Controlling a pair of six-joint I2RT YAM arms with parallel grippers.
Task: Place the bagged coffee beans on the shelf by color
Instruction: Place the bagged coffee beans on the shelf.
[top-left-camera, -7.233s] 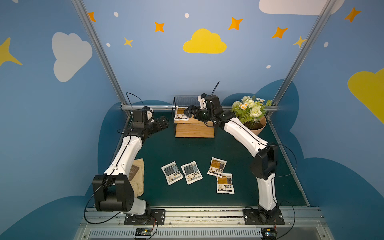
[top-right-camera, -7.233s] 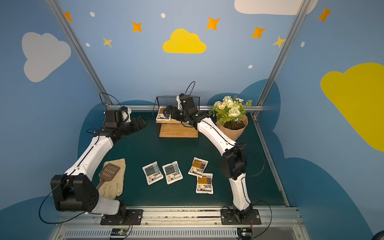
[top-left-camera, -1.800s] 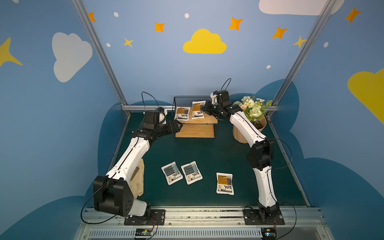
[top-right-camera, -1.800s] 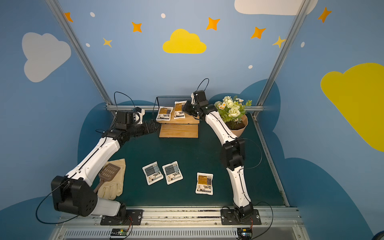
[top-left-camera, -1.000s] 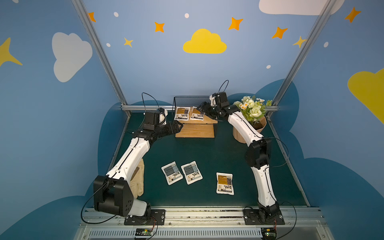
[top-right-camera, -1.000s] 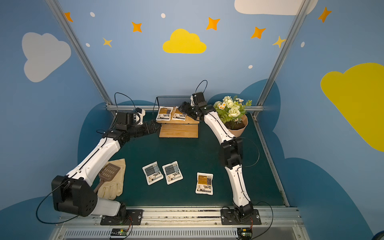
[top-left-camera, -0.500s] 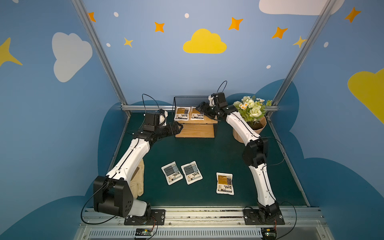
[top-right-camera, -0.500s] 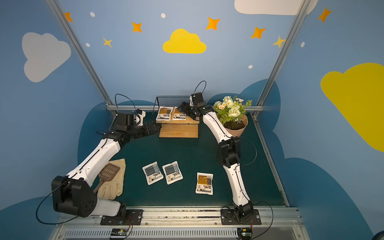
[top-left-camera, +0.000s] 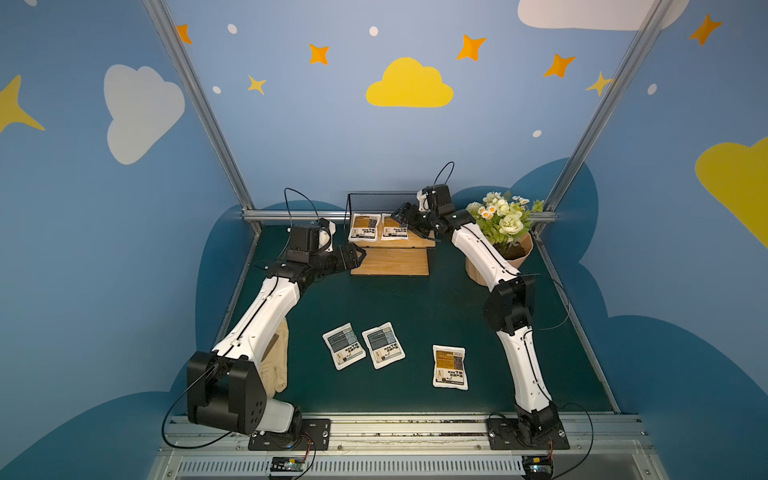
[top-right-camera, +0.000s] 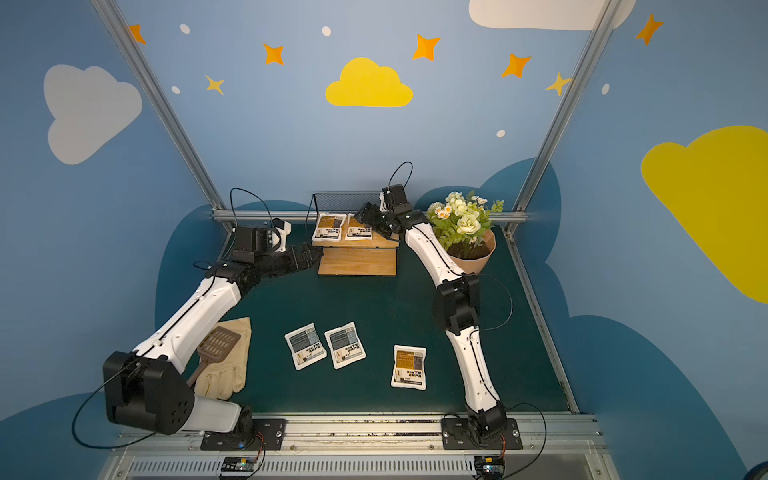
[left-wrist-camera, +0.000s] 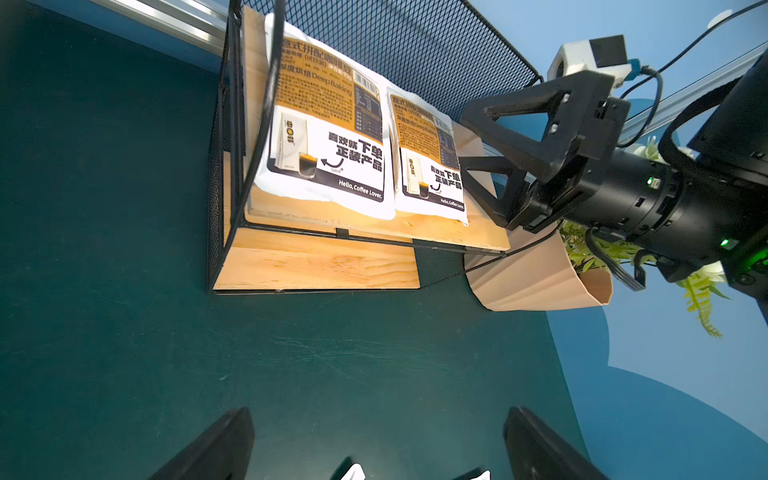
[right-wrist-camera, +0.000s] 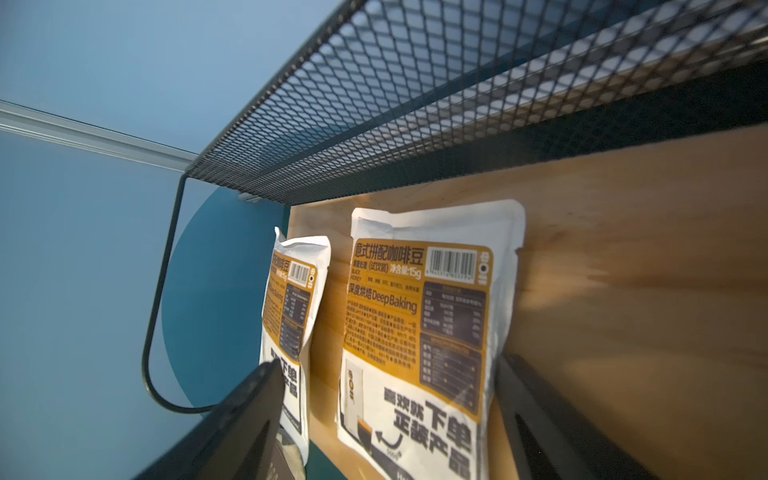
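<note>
Left wrist: orange pouches (left-wrist-camera: 328, 137) read "Deep Baking", "Hello, Coffee Lover."; right gripper (left-wrist-camera: 462, 139), left gripper (left-wrist-camera: 378, 411) spread, empty.

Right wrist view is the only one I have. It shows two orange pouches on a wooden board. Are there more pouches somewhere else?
Observer: Yes, three lie on the table: two grey-blue pouches side by side, and one orange pouch apart from them, nearer the right arm.
Operator: What is under the board that I see?
Observer: The shelf has a lower board in front. No pouch lies on it.
Operator: Where is the other arm?
Observer: The left gripper hangs open and empty, close to the shelf on the robot's left side.
</note>
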